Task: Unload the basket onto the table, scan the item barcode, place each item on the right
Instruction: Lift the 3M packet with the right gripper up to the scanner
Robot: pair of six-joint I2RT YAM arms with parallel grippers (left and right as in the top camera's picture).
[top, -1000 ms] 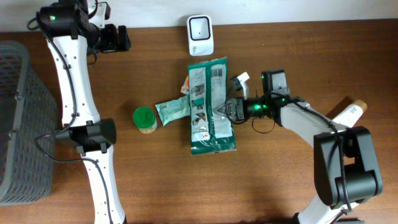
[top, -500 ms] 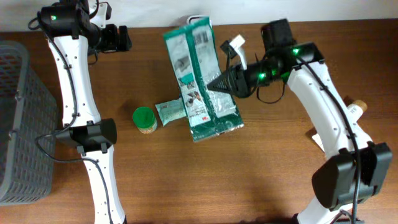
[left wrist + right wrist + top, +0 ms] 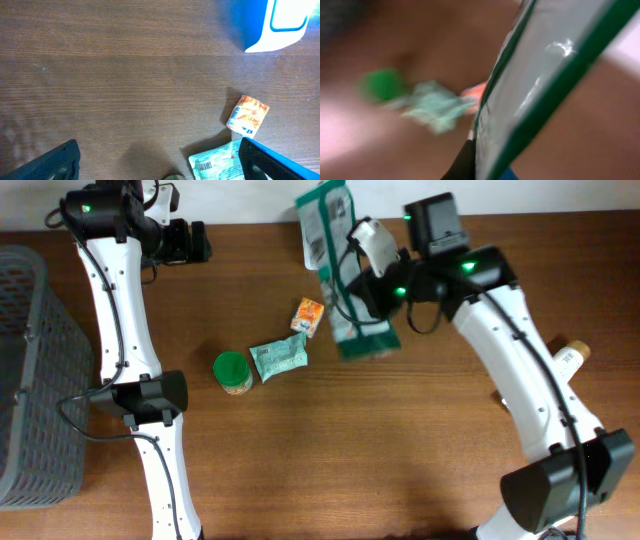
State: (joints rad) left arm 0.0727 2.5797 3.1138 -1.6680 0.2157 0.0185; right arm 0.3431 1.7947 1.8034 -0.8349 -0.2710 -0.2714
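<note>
Two views differ: the left wrist view shows the white scanner at upper right; overhead, the green package partly hides it, top centre. My right gripper clamps the package, arm stretched up-frame; my left gripper gapes wide, upper left.

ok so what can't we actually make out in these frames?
- Left wrist: scanner is cut off by the top edge.
- Overhead: scanner only partly visible, apparently behind the lifted green bag.
- Overhead: the bag's print is too small to pick out a barcode.
- Right wrist: heavy motion blur, and the bag fills part of the frame.
- Overhead: bottle is mostly under the right arm.
</note>
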